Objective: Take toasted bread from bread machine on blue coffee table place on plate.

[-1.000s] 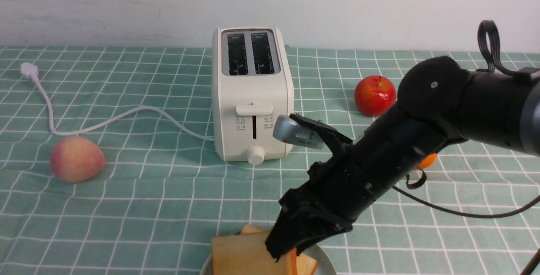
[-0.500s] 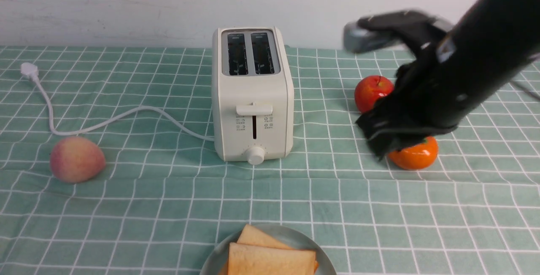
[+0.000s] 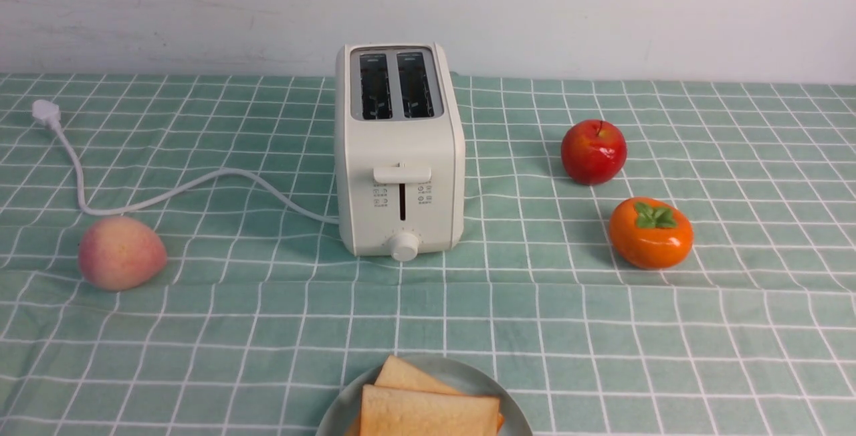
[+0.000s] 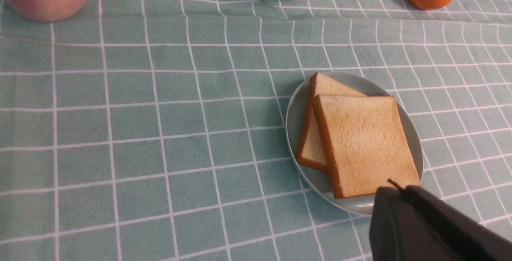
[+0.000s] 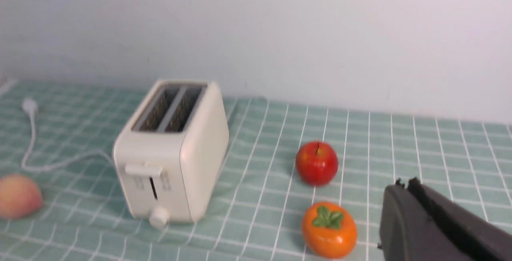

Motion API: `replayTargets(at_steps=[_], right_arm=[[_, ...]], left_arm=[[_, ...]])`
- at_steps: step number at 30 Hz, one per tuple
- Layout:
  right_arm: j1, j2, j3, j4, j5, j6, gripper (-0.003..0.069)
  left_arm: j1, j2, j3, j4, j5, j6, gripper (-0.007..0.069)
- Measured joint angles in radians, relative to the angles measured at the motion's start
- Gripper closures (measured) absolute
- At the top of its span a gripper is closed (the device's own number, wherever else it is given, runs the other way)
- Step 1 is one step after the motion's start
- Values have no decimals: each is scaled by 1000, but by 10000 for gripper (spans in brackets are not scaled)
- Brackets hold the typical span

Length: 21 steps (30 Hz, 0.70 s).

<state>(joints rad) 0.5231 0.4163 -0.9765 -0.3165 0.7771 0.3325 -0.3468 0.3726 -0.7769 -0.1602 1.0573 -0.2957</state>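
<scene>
Withdrawn from the front view, my right gripper [image 5: 404, 181] sits well apart from the toasted bread slices [image 4: 362, 141], which lie overlapped on the plate [image 4: 295, 113] well below my left gripper [image 4: 397, 185]; both seem clenched, empty.

Two tan, orange-crusted toasted bread [image 4: 360, 145] slices lie flat and overlapping on the pale plate [image 4: 298, 105], directly before the upright, empty cream bread machine [image 3: 400, 155] on the blue coffee table [image 3: 234, 329].
</scene>
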Motion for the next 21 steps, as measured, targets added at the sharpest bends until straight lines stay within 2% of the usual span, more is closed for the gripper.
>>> replayTargets(at_steps=[5, 8, 14, 21], right_arm=[[0, -249, 296, -42, -88, 106, 673], [0, -350, 427, -76, -230, 127, 669], [0, -421, 490, -92, -407, 131, 664], [0, -423, 495, -107, -412, 131, 658]], left_arm=[[0, 0, 0, 4, -85, 0, 638], [0, 0, 0, -1, -103, 0, 638], [0, -29, 16, -1, -147, 64, 638], [0, -202, 171, -5, -332, 70, 638]])
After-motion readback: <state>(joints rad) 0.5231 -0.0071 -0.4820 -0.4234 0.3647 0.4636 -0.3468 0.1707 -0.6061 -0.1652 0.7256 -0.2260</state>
